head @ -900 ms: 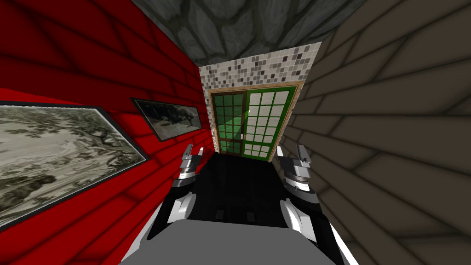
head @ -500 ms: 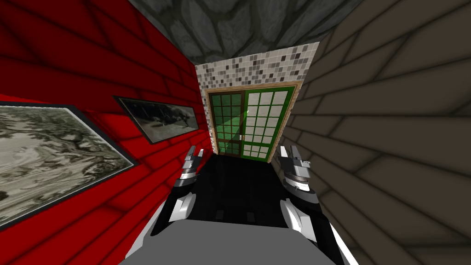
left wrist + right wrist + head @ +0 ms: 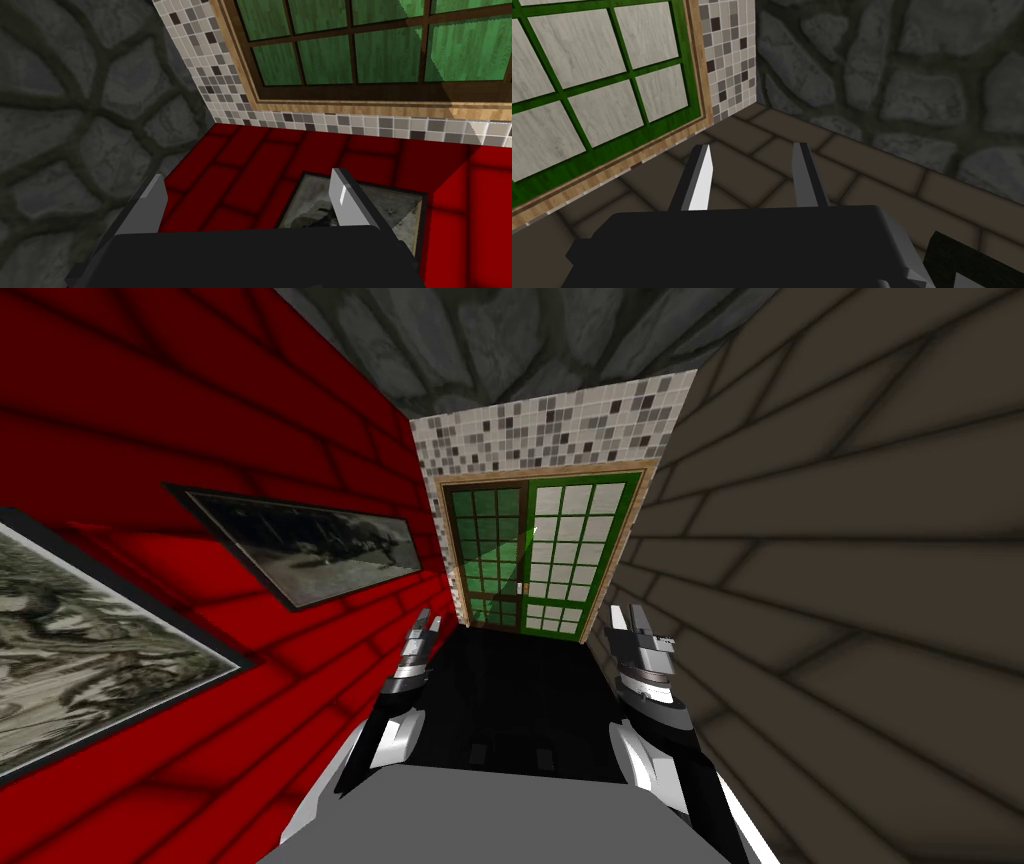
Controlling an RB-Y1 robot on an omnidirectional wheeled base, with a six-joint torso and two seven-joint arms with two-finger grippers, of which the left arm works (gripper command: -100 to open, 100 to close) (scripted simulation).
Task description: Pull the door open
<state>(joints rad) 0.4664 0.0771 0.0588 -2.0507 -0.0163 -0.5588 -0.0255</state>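
At the end of a narrow corridor stands a double door (image 3: 540, 558) with a pale handle (image 3: 524, 588) near its middle. Its left leaf (image 3: 380, 50) is brown-framed with green panes; the right leaf (image 3: 602, 90) is green-framed with pale panes. Both arms are held forward, well short of the door. My left gripper (image 3: 424, 620) (image 3: 247, 180) is open wide beside the red wall, empty. My right gripper (image 3: 630, 616) (image 3: 751, 148) has its fingers closer together, still apart, with nothing between them.
The red wall (image 3: 200, 408) on my left carries two framed pictures (image 3: 300, 543) (image 3: 90, 638). A brown brick wall (image 3: 850, 588) closes the right side. Mosaic tiles (image 3: 560, 428) surround the door frame. The floor ahead is a black area (image 3: 520, 688).
I have moved forward along the corridor, and the pictures on the red wall have slid left. My right gripper's fingers have drawn closer together. The left gripper stays wide open.
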